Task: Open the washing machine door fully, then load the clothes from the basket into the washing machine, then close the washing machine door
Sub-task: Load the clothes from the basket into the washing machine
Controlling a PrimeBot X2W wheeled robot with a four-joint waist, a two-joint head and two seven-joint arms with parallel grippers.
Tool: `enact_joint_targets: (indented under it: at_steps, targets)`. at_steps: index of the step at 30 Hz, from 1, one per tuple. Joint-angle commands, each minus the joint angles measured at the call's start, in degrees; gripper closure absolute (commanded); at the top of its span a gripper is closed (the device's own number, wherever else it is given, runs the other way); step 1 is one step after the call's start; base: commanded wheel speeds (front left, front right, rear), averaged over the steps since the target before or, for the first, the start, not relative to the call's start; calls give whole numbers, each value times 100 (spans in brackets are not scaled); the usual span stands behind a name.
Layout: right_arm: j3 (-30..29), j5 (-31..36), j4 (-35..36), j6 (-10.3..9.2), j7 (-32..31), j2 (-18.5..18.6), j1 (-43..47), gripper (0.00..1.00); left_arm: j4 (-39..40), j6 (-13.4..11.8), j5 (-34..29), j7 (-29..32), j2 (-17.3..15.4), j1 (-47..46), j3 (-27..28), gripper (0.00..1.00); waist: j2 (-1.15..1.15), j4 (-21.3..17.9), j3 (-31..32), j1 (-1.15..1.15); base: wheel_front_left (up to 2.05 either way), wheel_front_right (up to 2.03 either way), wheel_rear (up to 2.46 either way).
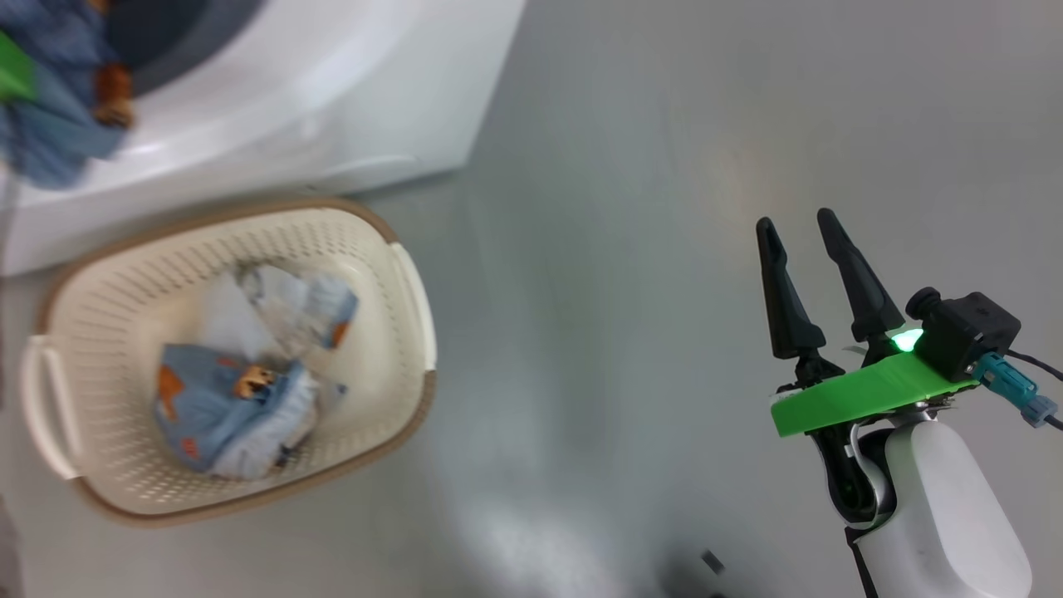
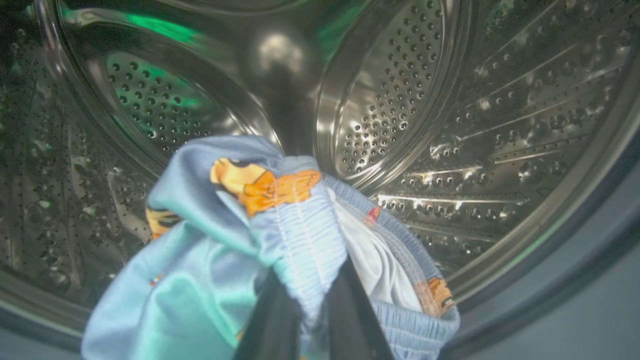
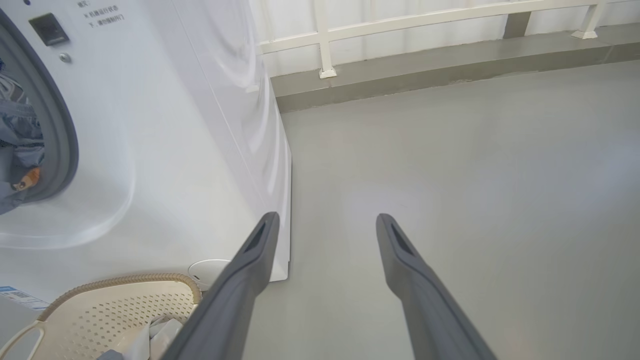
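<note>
Left claw (image 2: 310,305): clamped shut on a light-blue garment (image 2: 210,260), held at the drum opening.
Drum (image 2: 400,95): perforated steel, behind the garment.
Right claw (image 1: 796,221): fingers spread wide, holding nothing, above the floor (image 1: 631,249).
Basket (image 1: 413,307): just beside the washing machine (image 1: 349,100), with more clothes (image 1: 224,399) inside.

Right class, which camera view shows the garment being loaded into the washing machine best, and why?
The left wrist view: the garment fills the foreground, pinched in the left gripper, before the drum. The head view catches it blurred at its top-left corner; the right wrist view shows a sliver inside the gasket.
</note>
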State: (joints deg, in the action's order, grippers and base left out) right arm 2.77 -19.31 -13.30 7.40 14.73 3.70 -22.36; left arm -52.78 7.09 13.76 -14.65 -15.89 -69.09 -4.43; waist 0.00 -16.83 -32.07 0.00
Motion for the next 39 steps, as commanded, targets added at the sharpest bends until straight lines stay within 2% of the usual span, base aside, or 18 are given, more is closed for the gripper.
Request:
enact_joint_targets:
  at_steps: [1, 6, 8, 9, 10, 19, 25, 30, 39]
  targets:
    - [122, 23, 172, 9, 27, -22, -10, 0, 209, 8, -126, -35, -346, -361, 83, 100, 0, -493, -596, 0, 0, 0, 0]
    - [87, 9, 223, 9, 27, -60, -53, 0, 1180, -102, -390, -35, -404, -698, 204, 100, 0, -526, -763, 0, 0, 0, 0]
    - [78, 15, 194, 9, 27, -67, -61, 0, 1190, -115, -426, -35, -359, -613, 258, 100, 0, -508, -745, 0, 0, 0, 0]
    - [85, 16, 167, 9, 27, -70, -67, 0, 1066, -129, -431, -35, -328, -574, 273, 95, 0, -494, -726, 0, 0, 0, 0]
    - [99, 15, 147, 9, 27, -72, -79, 0, 974, -140, -443, -35, -302, -555, 282, 0, 0, -479, -710, 0, 0, 0, 0]
    - [161, 50, 56, 9, 27, -80, -107, 0, -197, -198, -441, -35, -196, -531, 289, 0, 0, -343, -486, 0, 0, 0, 0]
    - [166, 78, 15, 9, 27, -81, -81, 0, -596, -173, -354, -35, -127, -447, 328, 0, 0, -230, -243, 0, 0, 0, 0]
    - [166, 81, -39, 9, 27, -81, -72, 0, -534, -114, -269, -35, -35, -190, 366, 0, 0, -112, -30, 0, 0, 0, 0]
    - [134, 89, -118, 9, 27, -55, -1, 0, 106, -1, -91, -35, 89, 724, 472, 0, 0, 114, 492, 0, 0, 0, 0]
